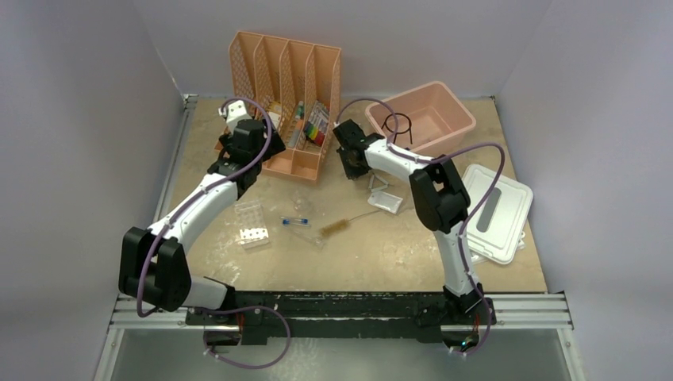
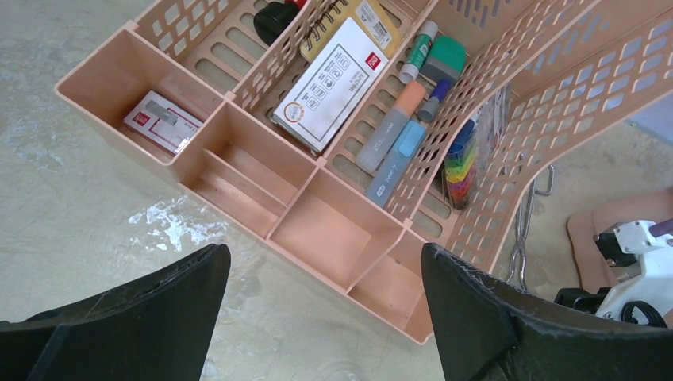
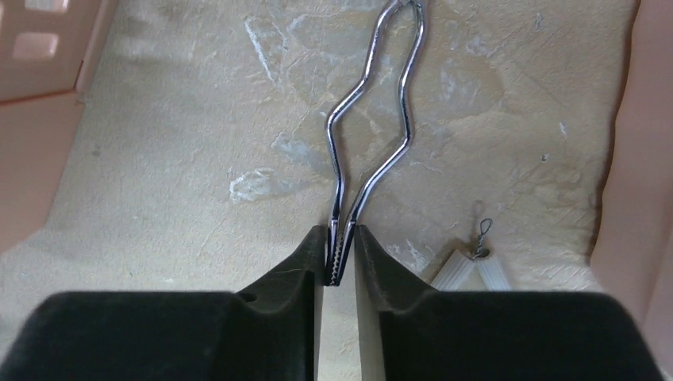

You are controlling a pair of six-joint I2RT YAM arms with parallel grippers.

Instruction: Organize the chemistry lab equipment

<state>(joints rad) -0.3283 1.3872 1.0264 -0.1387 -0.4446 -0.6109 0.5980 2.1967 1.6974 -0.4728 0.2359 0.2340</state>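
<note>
Right fingers [image 3: 278, 278] pinch metal tongs [image 3: 336, 159] on scuffed tan tabletop [image 3: 182, 135].

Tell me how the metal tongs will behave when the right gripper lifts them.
The metal tongs look like stiff chromed wire, so they probably won't flop. The right gripper pinches only one end, so the long free end may swing or droop. The polished surface could slip.
</note>
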